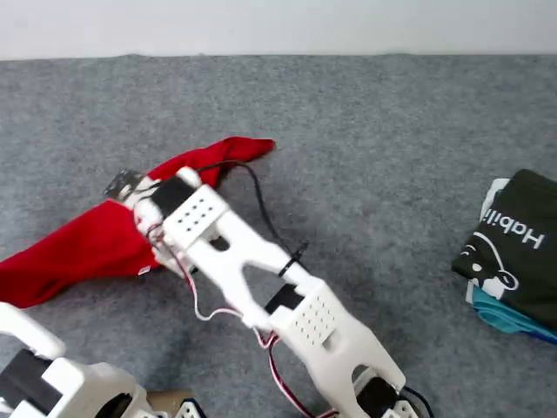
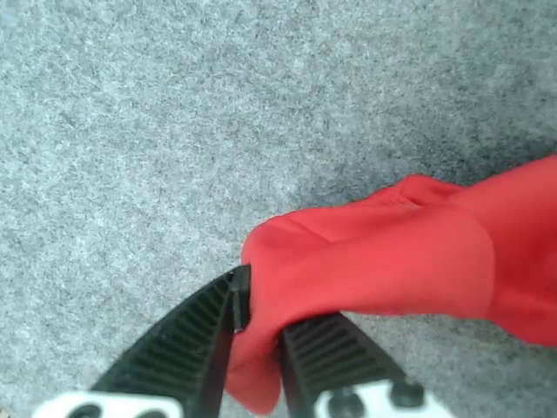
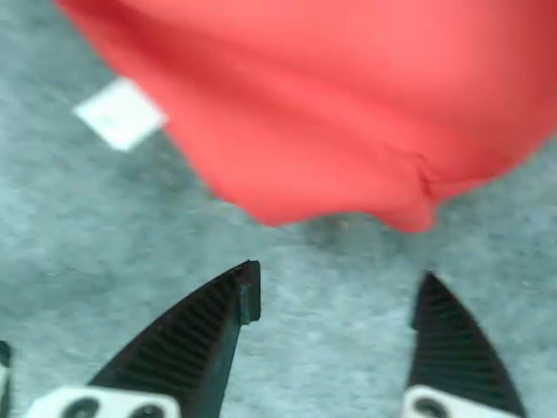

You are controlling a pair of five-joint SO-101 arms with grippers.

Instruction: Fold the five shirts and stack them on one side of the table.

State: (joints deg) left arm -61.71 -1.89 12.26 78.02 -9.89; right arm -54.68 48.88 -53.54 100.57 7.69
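Observation:
A red shirt (image 1: 96, 239) lies stretched in a band across the left of the grey table. My left gripper (image 2: 261, 315) is shut on a bunched end of the red shirt (image 2: 383, 261), just above the table. My right gripper (image 3: 339, 287) stands open over the table, right beside an edge of the red shirt (image 3: 331, 104), with nothing between its fingers. A white label (image 3: 117, 113) shows at that edge. In the high view the right arm (image 1: 226, 252) stretches from the front edge to the shirt's middle. A stack of folded shirts (image 1: 513, 248) sits at the right edge, a dark one on top.
The left arm's base (image 1: 52, 374) stands at the front left corner. Bare grey tabletop (image 1: 383, 157) lies between the red shirt and the folded stack. A pale wall (image 1: 278, 26) runs behind the table's far edge.

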